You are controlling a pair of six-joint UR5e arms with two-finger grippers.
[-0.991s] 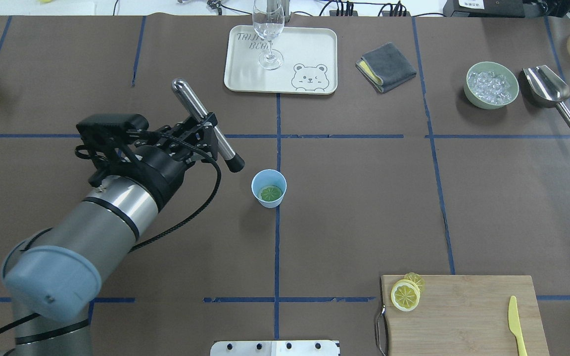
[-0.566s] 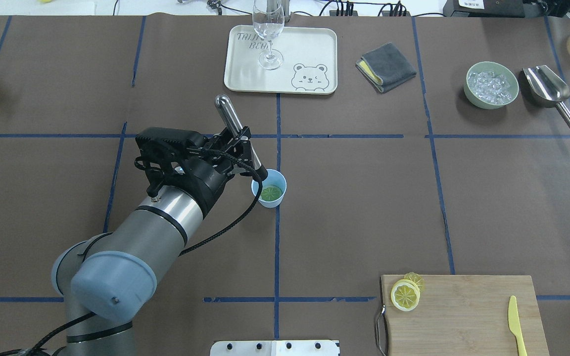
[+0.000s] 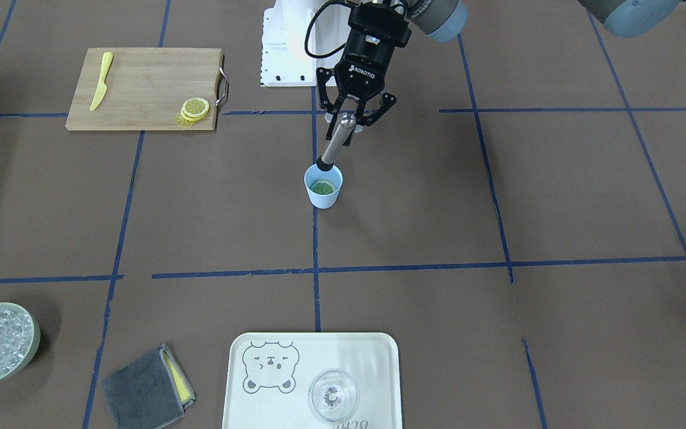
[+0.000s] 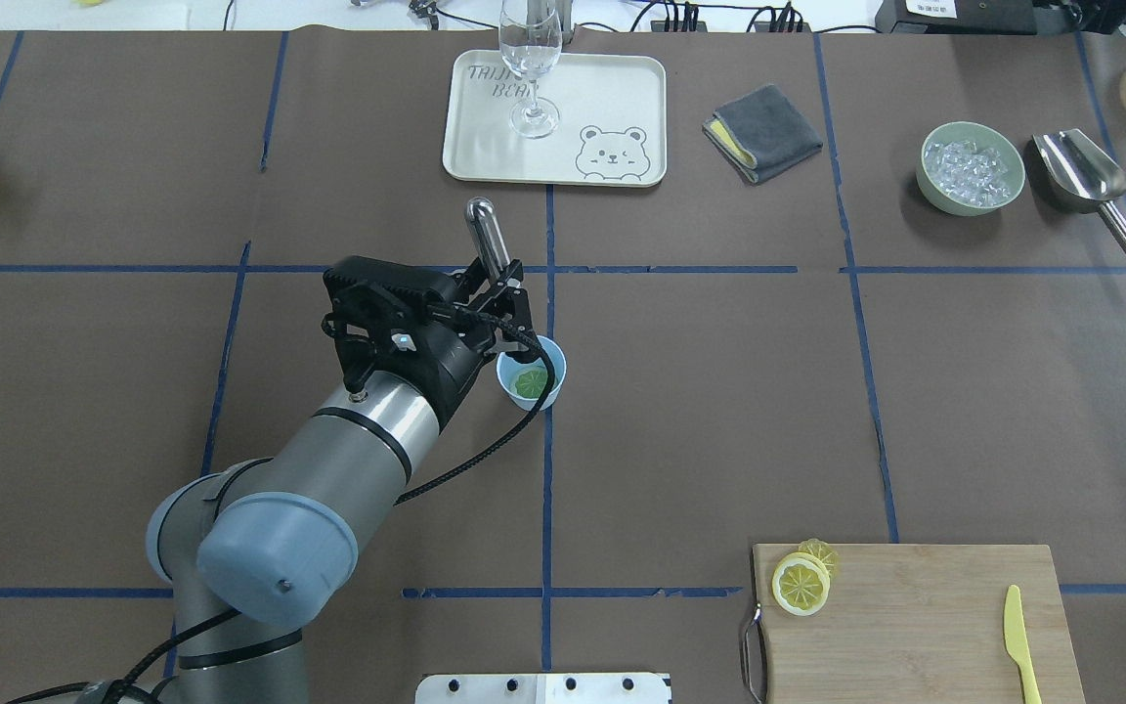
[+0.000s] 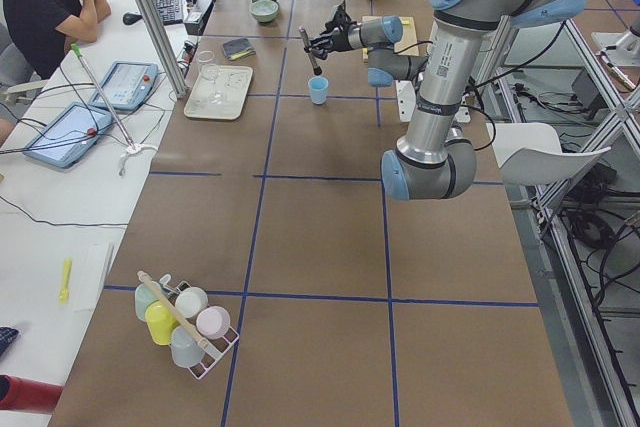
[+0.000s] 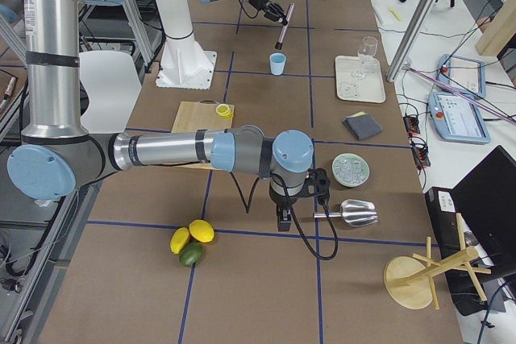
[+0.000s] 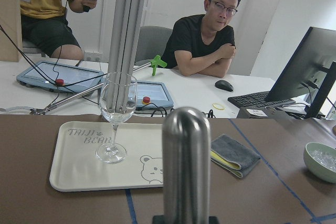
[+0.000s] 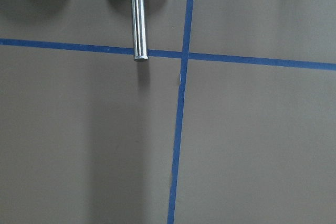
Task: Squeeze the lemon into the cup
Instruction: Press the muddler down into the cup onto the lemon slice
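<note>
1. From overhead I get bright, even light on the matte brown table (image 4: pixel 719 411). There is no glare, and the cup (image 4: pixel 559 372) throws only a faint, soft shadow.
2. The bowl of ice (image 4: pixel 934 200) casts a soft shadow toward that view's left, so the lamps probably sit above and to the right.
3. In my left wrist view the steel rod (image 7: pixel 185 166) is close and soft-focused, with pale reflected streaks. The room behind is sharp and bright.
4. My right wrist view is dimmer, and a soft-edged darker band runs down the table below the scoop handle (image 8: pixel 138 24).
5. In both side views, far things come out small and coarse.
</note>
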